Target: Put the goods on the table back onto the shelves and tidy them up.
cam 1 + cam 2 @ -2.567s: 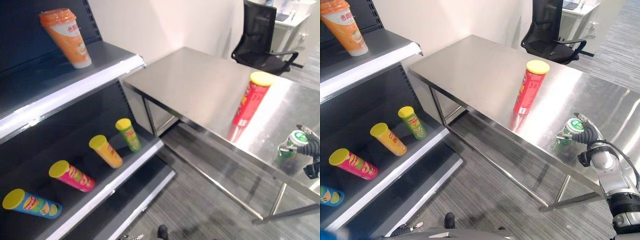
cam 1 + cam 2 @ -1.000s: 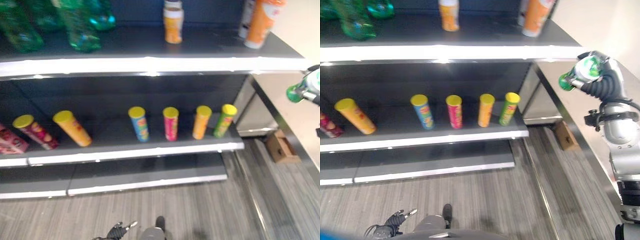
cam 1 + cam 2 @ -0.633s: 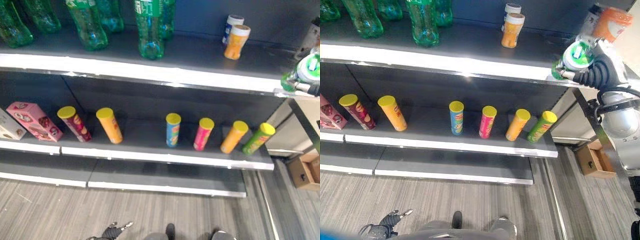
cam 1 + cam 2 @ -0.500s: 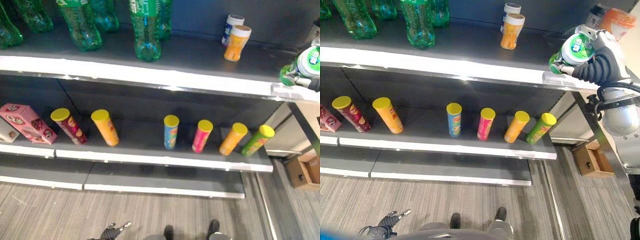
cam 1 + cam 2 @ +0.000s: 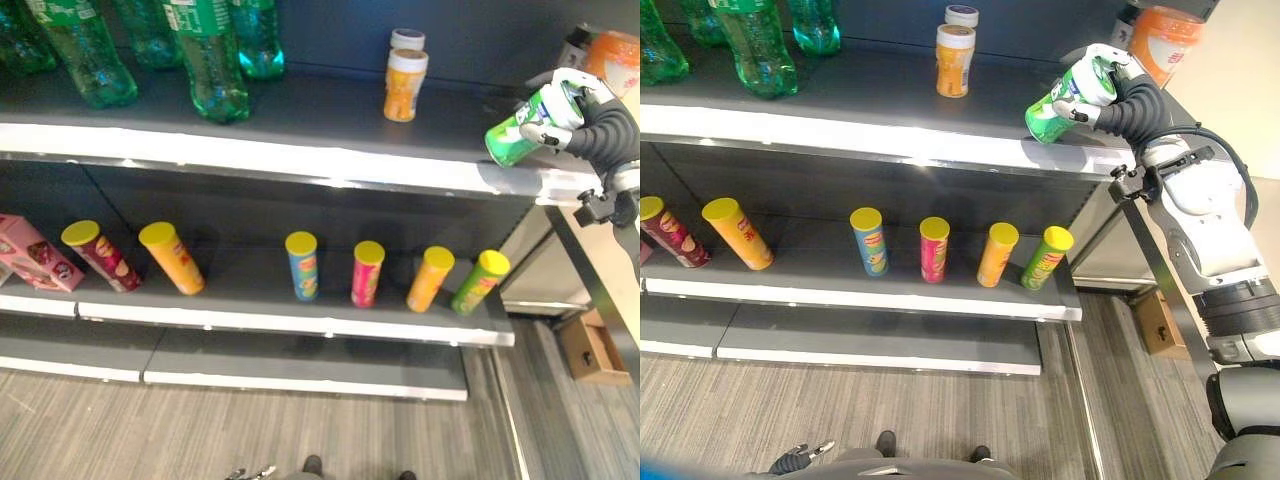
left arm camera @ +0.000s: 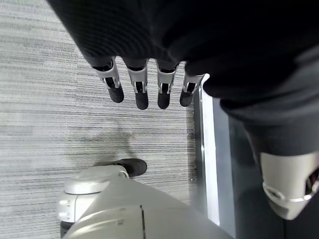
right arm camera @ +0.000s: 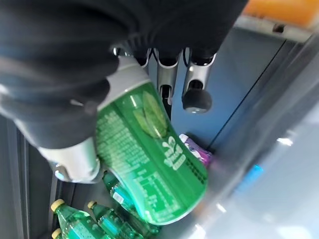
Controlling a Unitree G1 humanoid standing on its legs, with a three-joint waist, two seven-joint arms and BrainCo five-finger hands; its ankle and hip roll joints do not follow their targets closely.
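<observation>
A green drink can is clasped in my right hand, fingers and thumb curled round it. It hangs tilted over the right end of the upper shelf, just above the front edge. In the right wrist view the can lies between the thumb and the dark-tipped fingers. My left hand hangs low over the floor with straight fingers and holds nothing.
Green bottles stand at the left of the upper shelf, two small orange-and-white cups in the middle and a big orange cup at its right end. Several crisp tubes and a pink box stand on the middle shelf. A cardboard box sits on the floor at the right.
The view has swung from the table to the shelves. My right hand has carried the can from the table up over the upper shelf's right end and tipped it.
</observation>
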